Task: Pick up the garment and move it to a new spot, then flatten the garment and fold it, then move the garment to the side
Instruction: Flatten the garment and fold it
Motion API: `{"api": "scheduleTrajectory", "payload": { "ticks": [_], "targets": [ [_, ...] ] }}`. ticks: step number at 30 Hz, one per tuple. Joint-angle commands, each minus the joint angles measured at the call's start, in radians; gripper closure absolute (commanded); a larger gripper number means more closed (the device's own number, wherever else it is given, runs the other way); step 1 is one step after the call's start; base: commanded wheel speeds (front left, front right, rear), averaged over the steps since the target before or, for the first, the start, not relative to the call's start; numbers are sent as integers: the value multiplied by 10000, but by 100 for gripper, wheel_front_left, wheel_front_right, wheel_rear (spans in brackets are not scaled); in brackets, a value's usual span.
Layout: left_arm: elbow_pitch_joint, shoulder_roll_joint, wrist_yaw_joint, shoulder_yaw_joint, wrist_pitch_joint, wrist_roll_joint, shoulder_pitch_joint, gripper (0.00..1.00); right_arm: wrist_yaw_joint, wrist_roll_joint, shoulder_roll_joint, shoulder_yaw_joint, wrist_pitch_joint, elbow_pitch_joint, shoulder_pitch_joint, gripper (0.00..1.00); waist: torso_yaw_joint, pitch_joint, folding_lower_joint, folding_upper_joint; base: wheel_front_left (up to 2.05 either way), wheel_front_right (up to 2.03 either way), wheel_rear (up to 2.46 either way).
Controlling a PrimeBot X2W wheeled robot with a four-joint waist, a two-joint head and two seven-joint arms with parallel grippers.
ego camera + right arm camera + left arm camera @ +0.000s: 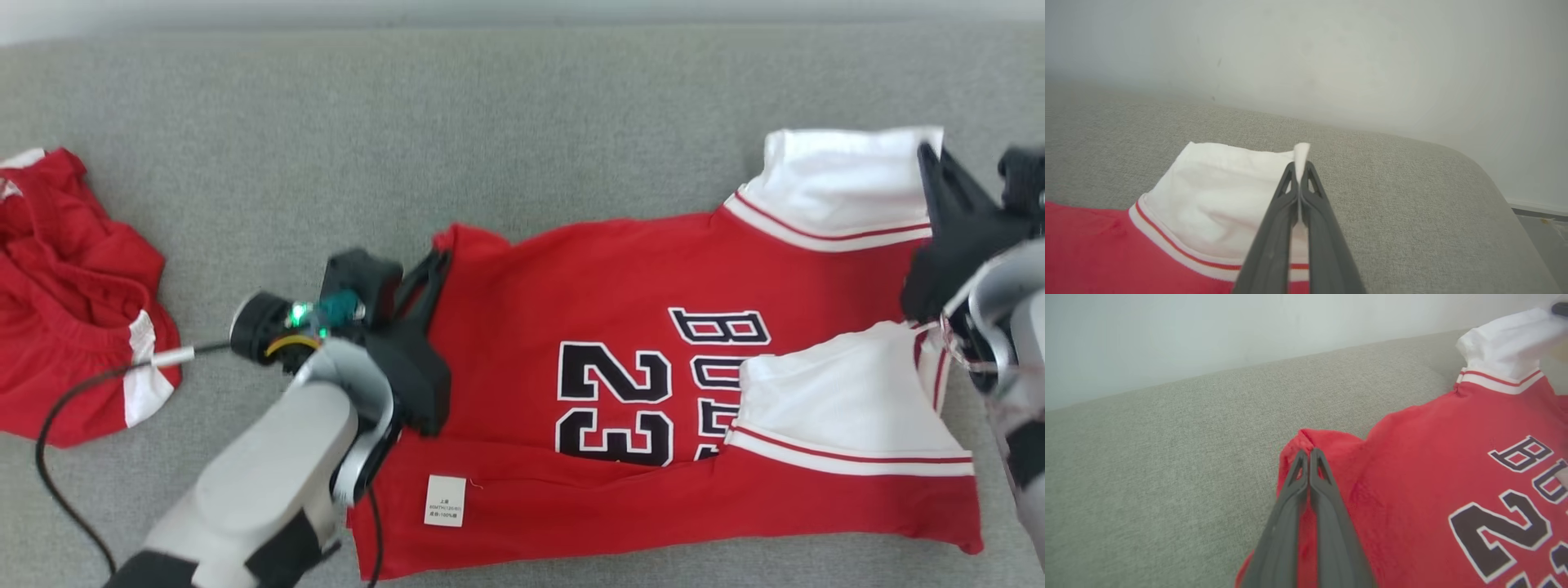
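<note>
The red basketball jersey with white sleeves lies spread on the middle and right of the grey fabric couch seat, the left gripper pinching its far red corner and the right gripper pinching the far white sleeve, probably to fold that edge over toward the near side.
</note>
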Motion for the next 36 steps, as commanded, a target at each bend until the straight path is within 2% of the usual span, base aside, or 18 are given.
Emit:
{"api": "scheduleTrajectory", "payload": {
  "ticks": [1,5,12,18,23,30,36],
  "targets": [
    [-208,157,84,-83,-124,108,374,100,-23,161,-189,52,25,-346,509,100,-152,-404,0,-2,0,0,0],
    [-749,458,384,-220,-376,208,1171,100,-23,469,-581,79,248,-1388,1756,100,-183,-638,0,-2,0,0,0],
    [-1067,758,899,-2,-673,-128,2124,100,-23,1029,-1128,231,1384,-3276,3820,100,-303,-867,0,-2,0,0,0],
    [-815,781,1280,336,-1029,-375,2532,100,-24,1492,-1394,63,2573,-5021,5315,100,-441,-1008,0,-2,0,0,0],
    [-577,768,1367,589,-1235,-708,2848,100,-24,1544,-1386,-394,3351,-6291,6317,100,-617,-1092,0,-2,0,0,0],
    [-448,630,1487,711,-1416,-896,3256,100,-24,1453,-1198,-660,4013,-7227,7196,100,-692,-1220,0,-2,0,0,0],
    [-477,592,1617,792,-1485,-1146,3720,100,-24,1341,-1134,-561,4236,-7311,7565,100,-652,-1356,0,-2,0,0,0]
  ]
}}
